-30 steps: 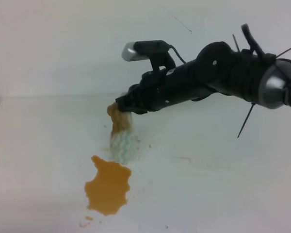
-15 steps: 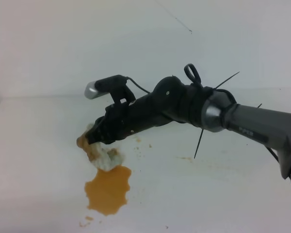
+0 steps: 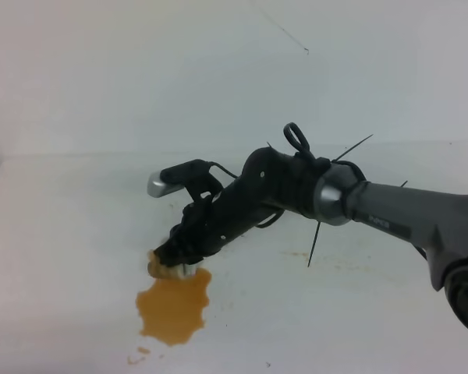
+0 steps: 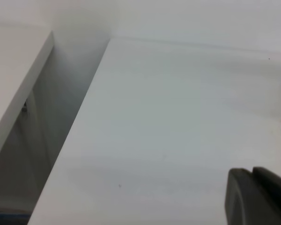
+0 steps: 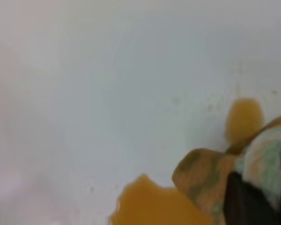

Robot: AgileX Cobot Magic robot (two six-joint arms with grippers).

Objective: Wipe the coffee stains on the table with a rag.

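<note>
The right gripper [image 3: 171,261] hides most of the rag [image 3: 161,269] beside the stain [image 3: 172,305]. The left gripper [image 4: 257,197] is cut off at the frame's corner.

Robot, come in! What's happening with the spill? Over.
Right tool shut on rag, down at big stain's top edge. Left tool idle, state unclear. Nothing in the way.

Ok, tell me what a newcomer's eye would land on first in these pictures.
First, the orange-brown coffee stain, a big irregular blob low on the white table, left of centre. Next, the black right gripper, reaching in from the right, shut on the brown-blotched rag and pressing it to the table at the blob's upper edge. The right wrist view shows the stained rag close up, beside a smaller coffee spot.
</note>
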